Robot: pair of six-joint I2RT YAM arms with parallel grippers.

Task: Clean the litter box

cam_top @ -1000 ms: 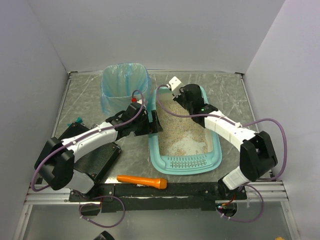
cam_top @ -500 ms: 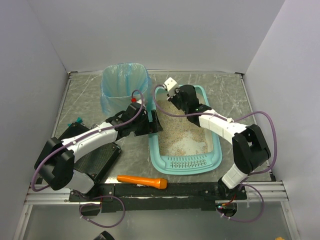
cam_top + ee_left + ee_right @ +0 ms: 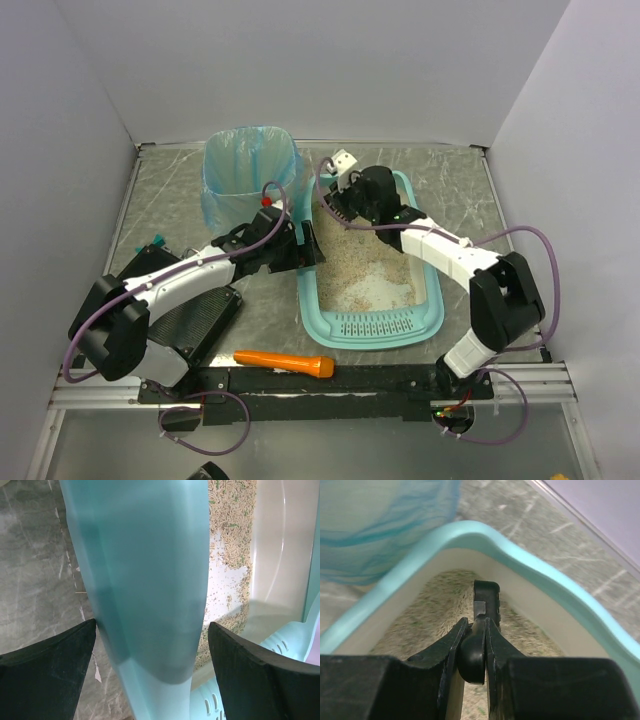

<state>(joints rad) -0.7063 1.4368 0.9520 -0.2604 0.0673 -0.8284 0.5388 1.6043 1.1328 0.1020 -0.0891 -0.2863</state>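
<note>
Litter box (image 3: 385,326) sits center-right on the tabletop (image 3: 460,190), long axis running near to far, slotted lip at the near end. Beige litter (image 3: 350,255) fills most of the tray, with 1 bare pale patch (image 3: 383,285) of floor toward the near end. Left claw (image 3: 308,245) is at the box's left wall. In the left wrist view the jaws stand wide and straddle that wall, but they are open, so it is not gripping the box wall. Right claw (image 3: 476,622) is above the far-left corner, clamped tight on a thin black tool (image 3: 486,597) whose tip sticks out over the litter. What kind of tool, can't tell. Blue-bagged waste bin (image 3: 245,180) stands just beside the box's far-left corner. Flat black case (image 3: 195,320) lies left of the box, under the left arm. Orange tool (image 3: 285,362) lies on the tabletop, just in front of the box's near-left corner.
</note>
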